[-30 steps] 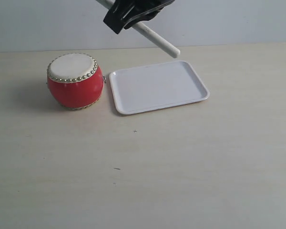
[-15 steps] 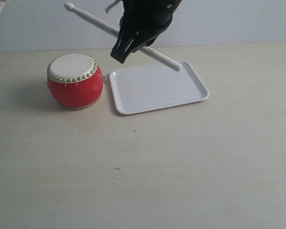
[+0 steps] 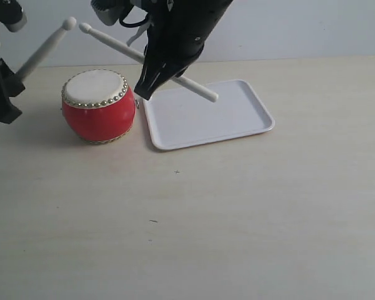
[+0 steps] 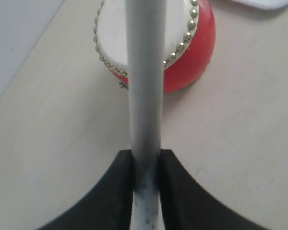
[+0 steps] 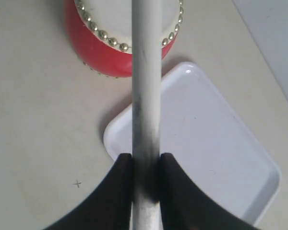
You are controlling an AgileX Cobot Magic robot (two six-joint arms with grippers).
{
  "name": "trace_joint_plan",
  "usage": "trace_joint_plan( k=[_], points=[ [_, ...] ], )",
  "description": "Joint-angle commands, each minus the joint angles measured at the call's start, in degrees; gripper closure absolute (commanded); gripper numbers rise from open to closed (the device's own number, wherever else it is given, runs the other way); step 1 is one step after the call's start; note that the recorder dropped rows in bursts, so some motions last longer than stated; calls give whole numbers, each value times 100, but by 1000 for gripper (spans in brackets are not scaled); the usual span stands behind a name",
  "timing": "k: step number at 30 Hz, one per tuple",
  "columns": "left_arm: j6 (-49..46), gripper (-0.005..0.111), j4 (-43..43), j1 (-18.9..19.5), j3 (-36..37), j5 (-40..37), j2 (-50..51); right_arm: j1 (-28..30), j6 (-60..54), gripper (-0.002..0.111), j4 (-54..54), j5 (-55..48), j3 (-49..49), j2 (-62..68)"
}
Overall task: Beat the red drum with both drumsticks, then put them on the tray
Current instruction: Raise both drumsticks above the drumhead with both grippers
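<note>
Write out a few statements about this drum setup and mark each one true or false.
1. The left gripper is shut on the left drumstick, and the right gripper on the right drumstick. True.
2. In the exterior view the tray lies left of the red drum. False: it lies to the drum's right.
3. One drumstick lies on the tray. False: both are held in the air.
4. Both stick tips are above the drum's skin, not touching it. True.
</note>
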State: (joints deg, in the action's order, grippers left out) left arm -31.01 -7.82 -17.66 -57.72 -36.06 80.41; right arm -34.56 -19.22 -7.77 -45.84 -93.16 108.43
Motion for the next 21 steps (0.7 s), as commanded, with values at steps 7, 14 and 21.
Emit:
trace_joint_plan(
  k=[7, 14, 21],
  points=[
    [70, 107, -209, -295, 18, 4, 327, -6, 200, 108, -403, -355, -36, 332],
    [648, 107, -1211, -412, 18, 45, 327, -6, 598, 108, -710, -192, -36, 345],
    [1309, 107, -2752, -412, 18, 151, 414, -6, 880, 108, -1701, 124, -36, 522]
  ],
)
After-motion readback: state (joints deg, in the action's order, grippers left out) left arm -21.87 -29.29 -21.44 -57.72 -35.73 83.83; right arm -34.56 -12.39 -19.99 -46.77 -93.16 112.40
